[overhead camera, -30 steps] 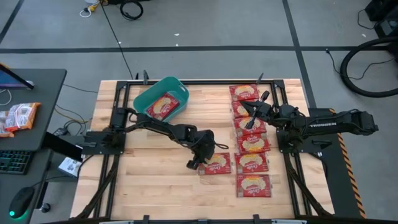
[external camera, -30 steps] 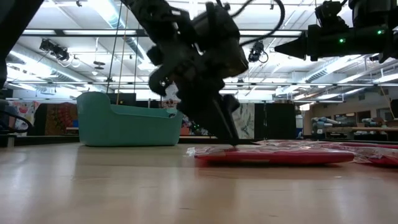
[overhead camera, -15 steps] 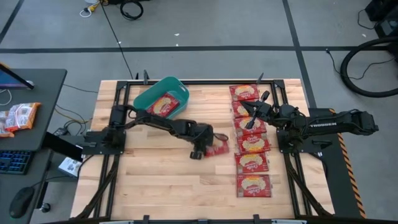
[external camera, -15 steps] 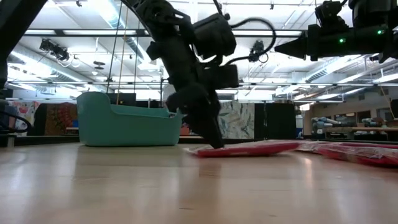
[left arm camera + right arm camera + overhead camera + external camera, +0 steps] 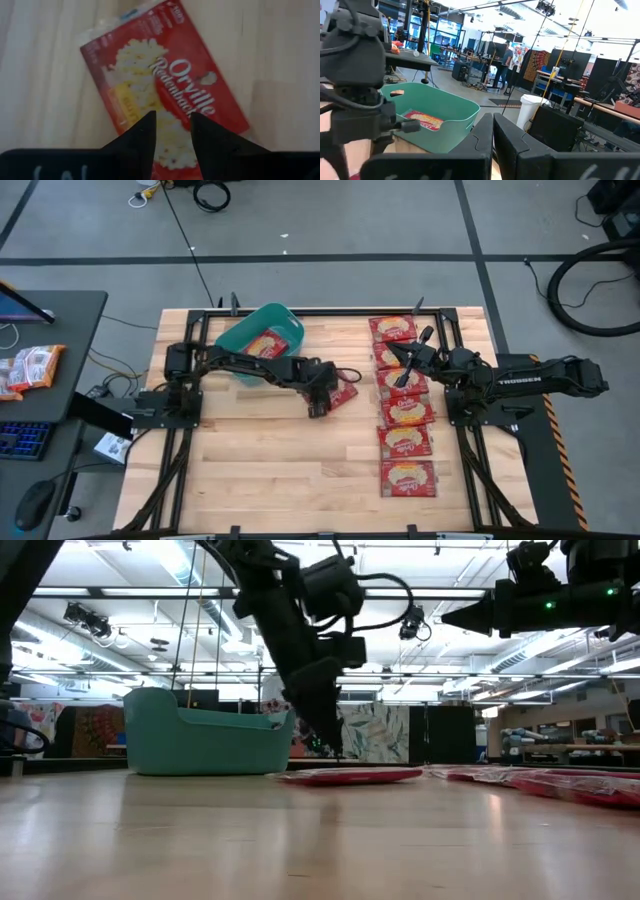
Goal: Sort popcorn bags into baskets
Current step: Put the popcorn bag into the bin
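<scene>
The left pincer (image 5: pixel 322 402) is part open just above one popcorn bag (image 5: pixel 341 391), apparently to haul it toward the teal basket (image 5: pixel 285 321) at ten o'clock, while the right pincer (image 5: pixel 404 370), clenched, waits over the bag column.

On the table (image 5: pixel 240 460), the basket (image 5: pixel 233 340) is placed at the far left with one popcorn bag (image 5: pixel 263 346) inside, another bag (image 5: pixel 340 388) is set near the middle, and a column of bags (image 5: pixel 405 412) is laid along the right.
</scene>
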Controlling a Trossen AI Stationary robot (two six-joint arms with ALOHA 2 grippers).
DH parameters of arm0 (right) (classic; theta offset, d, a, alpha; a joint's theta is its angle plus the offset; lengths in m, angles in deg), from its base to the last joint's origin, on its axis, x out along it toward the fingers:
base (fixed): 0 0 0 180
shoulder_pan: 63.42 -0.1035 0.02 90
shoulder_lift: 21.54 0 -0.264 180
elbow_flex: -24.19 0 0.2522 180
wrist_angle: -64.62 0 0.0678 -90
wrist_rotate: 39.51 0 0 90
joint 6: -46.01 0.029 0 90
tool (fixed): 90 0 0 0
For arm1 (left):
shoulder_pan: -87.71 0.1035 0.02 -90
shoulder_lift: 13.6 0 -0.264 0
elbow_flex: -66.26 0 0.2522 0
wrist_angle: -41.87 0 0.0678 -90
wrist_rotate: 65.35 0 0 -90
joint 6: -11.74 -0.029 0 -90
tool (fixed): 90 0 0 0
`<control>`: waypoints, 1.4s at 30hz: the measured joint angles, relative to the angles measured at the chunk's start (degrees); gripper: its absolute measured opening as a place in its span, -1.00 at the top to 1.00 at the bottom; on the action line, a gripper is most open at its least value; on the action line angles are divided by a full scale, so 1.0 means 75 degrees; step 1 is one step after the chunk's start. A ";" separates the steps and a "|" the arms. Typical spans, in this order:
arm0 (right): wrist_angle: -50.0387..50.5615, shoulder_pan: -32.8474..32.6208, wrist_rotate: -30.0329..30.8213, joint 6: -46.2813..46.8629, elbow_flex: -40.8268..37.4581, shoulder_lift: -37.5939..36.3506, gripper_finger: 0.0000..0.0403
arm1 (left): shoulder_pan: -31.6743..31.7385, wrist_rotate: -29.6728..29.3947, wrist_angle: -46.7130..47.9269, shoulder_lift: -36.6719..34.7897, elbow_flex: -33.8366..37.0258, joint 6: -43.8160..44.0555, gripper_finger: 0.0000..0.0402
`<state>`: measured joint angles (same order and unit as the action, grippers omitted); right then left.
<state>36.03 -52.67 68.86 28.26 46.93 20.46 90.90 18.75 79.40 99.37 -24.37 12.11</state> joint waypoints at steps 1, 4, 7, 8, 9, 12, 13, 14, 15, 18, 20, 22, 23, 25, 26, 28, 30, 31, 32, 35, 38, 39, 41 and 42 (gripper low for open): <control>-0.0003 0.0000 0.0000 0.0003 0.0000 0.0000 0.90 | -0.0071 -0.0005 0.0024 0.0047 -0.0066 0.0113 0.37; -0.0017 0.0001 0.0001 0.0003 0.0000 0.0000 0.90 | -0.0342 -0.0246 0.0156 0.0312 -0.0587 0.0300 0.37; -0.0065 0.0003 0.0003 0.0011 0.0000 0.0000 0.90 | -0.0586 -0.0791 0.0465 0.0646 -0.1399 0.0303 0.37; -0.0074 0.0003 0.0003 0.0011 -0.0001 0.0003 0.90 | -0.0644 -0.0927 0.0708 0.0786 -0.1648 0.0308 0.37; -0.0075 0.0003 0.0002 0.0017 -0.0001 0.0002 0.90 | -0.0696 -0.1018 0.0880 0.0936 -0.1873 0.0345 0.37; -0.0065 0.0003 0.0005 0.0014 -0.0003 0.0003 0.90 | -0.0725 -0.1071 0.1187 0.1349 -0.2456 0.0606 0.37; -0.0057 0.0003 0.0008 0.0012 -0.0003 0.0005 0.90 | -0.0724 -0.1077 0.1293 0.1468 -0.2614 0.0670 0.37; -0.0054 0.0003 0.0007 0.0008 -0.0003 0.0006 0.90 | -0.0730 -0.1071 0.1297 0.1568 -0.2743 0.0679 0.37; -0.0054 0.0003 0.0006 0.0008 -0.0003 0.0006 0.90 | -0.0749 -0.1069 0.1405 0.1662 -0.2808 0.0679 0.35; -0.0002 0.0002 0.0008 0.0005 -0.0003 0.0006 0.90 | -0.0754 -0.1071 0.1560 0.1909 -0.2838 0.0874 0.26; -0.0002 0.0003 0.0009 0.0005 -0.0003 0.0006 0.90 | -0.0757 -0.1072 0.1540 0.1989 -0.2838 0.1029 0.15; -0.0002 0.0003 0.0021 0.0004 -0.0003 0.0006 0.90 | -0.0763 -0.1075 0.1649 0.2051 -0.2849 0.1137 0.02; -0.0005 0.0003 0.0023 0.0005 -0.0003 0.0006 0.90 | -0.0767 -0.1078 0.1664 0.2074 -0.2849 0.1185 -0.05; -0.0003 0.0003 0.0023 0.0003 -0.0003 0.0006 0.90 | -0.0804 -0.1185 0.1696 0.2084 -0.2849 0.1260 -0.18; -0.0005 0.0003 0.0023 0.0005 -0.0003 0.0006 0.90 | -0.0839 -0.1291 0.1654 0.2078 -0.2849 0.1224 -0.24; -0.0003 0.0001 0.0021 0.0003 -0.0003 0.0006 0.90 | -0.0945 -0.1768 0.1663 0.2072 -0.2849 0.1031 -0.32; -0.0006 0.0003 0.0020 0.0005 -0.0003 0.0006 0.90 | -0.1082 -0.2225 0.1681 0.2072 -0.2849 0.0823 -0.36; -0.0005 0.0003 0.0020 0.0005 -0.0003 0.0006 0.90 | -0.1151 -0.2404 0.1661 0.2072 -0.2849 0.0690 -0.36; -0.0008 0.0000 0.0020 0.0005 -0.0003 0.0006 0.90 | -0.1215 -0.2588 0.1628 0.2108 -0.2853 0.0615 -0.36; -0.0007 0.0001 0.0017 0.0005 -0.0003 0.0006 0.90 | -0.1363 -0.2876 0.1685 0.2211 -0.2849 0.0437 -0.37; -0.0005 0.0000 0.0017 0.0010 -0.0003 0.0006 0.90 | -0.1416 -0.2860 0.1541 0.2322 -0.2861 0.0466 -0.37; -0.0008 0.0003 0.0014 0.0012 -0.0003 0.0006 0.90 | -0.1414 -0.2862 0.1666 0.2332 -0.2854 0.0468 -0.37; -0.0005 0.0003 0.0015 0.0014 -0.0003 0.0006 0.90 | -0.1413 -0.3027 0.1569 0.2422 -0.2866 0.0507 -0.37; -0.0005 0.0000 0.0007 0.0014 -0.0003 0.0006 0.90 | -0.1410 -0.3138 0.1642 0.2425 -0.2867 0.0515 -0.37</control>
<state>35.99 -52.67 68.91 28.36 46.90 20.50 80.33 -4.79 91.71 117.56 -45.87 15.97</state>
